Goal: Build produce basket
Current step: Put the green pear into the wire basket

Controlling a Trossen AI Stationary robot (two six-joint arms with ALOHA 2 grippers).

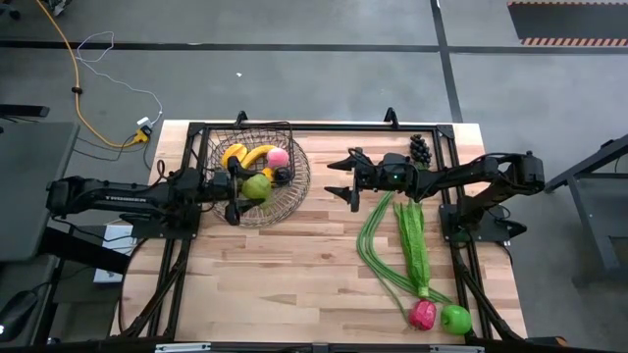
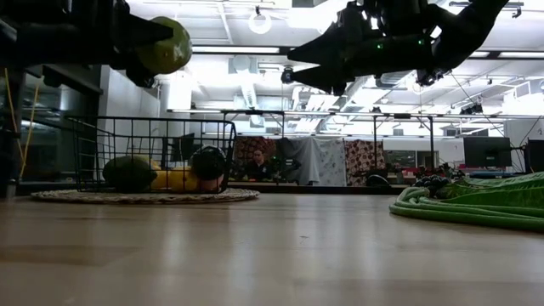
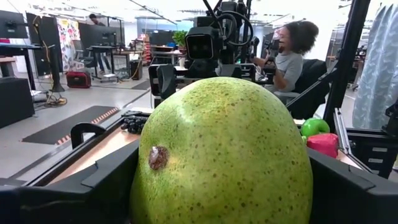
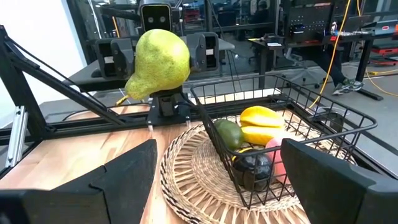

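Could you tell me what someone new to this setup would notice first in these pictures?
Most striking is the green pear clamped in the left end effector, held in the air above the wire basket that already holds some fruit. Next come the long green beans spread across the table's right side, below the open, empty right end effector.

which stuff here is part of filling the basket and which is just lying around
Part of the job:
- basket, with banana and peach inside
- pear held in the left tool
- long beans, red pepper, green apple, grapes

Just lying about:
- woven mat under the basket
- yellow cable on the floor
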